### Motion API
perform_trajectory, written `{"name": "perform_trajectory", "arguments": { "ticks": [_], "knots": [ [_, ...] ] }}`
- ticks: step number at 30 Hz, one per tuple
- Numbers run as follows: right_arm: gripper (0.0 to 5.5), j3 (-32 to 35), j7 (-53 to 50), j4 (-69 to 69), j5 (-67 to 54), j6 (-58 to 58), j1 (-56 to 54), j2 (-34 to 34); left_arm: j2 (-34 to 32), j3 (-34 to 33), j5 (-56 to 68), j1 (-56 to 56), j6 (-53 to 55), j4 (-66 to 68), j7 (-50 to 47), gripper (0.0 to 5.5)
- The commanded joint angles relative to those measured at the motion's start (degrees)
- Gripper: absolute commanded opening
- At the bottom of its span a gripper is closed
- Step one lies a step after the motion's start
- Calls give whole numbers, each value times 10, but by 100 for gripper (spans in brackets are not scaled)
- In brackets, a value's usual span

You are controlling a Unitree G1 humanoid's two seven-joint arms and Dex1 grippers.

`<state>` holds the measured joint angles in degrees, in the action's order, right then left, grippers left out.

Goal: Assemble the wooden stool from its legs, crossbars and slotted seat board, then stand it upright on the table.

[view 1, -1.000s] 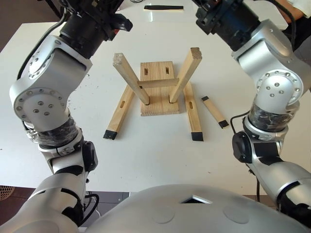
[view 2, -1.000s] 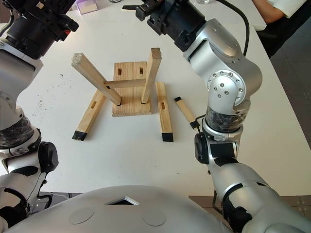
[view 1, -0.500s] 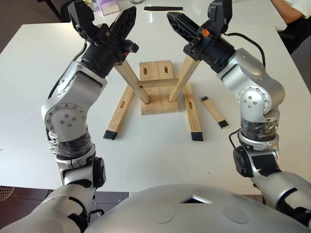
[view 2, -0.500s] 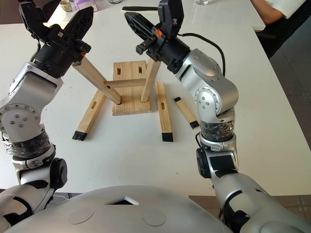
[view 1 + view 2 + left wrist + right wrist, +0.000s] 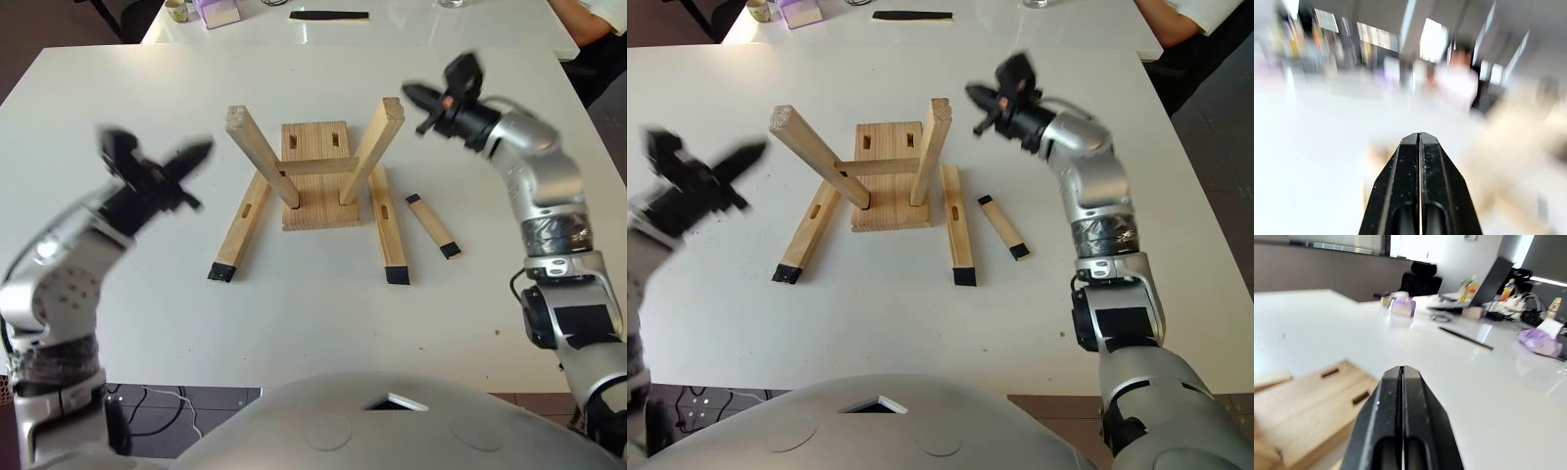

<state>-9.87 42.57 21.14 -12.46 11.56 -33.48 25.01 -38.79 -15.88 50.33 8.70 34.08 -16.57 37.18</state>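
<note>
- left claw [image 5: 199,150] pinched shut, empty, out at 9 o'clock of the seat board [image 5: 315,211] — a fast swing in could clip the leaning leg [image 5: 263,158]
- right claw [image 5: 411,92] shut and empty too, at 2 o'clock, near the other upright leg [image 5: 372,152] — a nudge might pop it from its slot
</note>
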Motion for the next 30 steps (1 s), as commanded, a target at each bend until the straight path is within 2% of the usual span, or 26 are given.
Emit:
{"name": "perform_trajectory", "arguments": {
  "ticks": [1, 6, 9, 15, 22, 24, 27, 30],
  "knots": [
    [2, -26, 91, 46, -5, -57, 0, -38, 20, 73, -55, 32, -21, -37, 30, 0],
    [2, -20, 160, 33, -37, -45, -12, -72, 65, 117, -100, -12, -38, -17, 15, 0],
    [2, -39, 199, 17, -37, -33, -9, -83, 76, 130, -136, -29, -49, 2, 4, 0],
    [2, -88, 239, -19, -16, -8, 28, -88, 75, 123, -175, -2, -66, 24, 10, 0],
    [2, -124, 234, -172, -56, 98, 99, -97, 90, 112, -192, 2, -73, 26, -8, 0],
    [2, -121, 218, -203, -66, 123, 107, -101, 96, 103, -202, -5, -77, 38, -19, 0],
    [2, -82, 191, -221, -75, 136, 105, -84, 103, 84, -205, -9, -77, 47, -38, 0],
    [2, -32, 131, -133, -27, 83, 56, -52, 111, 28, -148, 4, -54, 27, -42, 0]
  ]
}}
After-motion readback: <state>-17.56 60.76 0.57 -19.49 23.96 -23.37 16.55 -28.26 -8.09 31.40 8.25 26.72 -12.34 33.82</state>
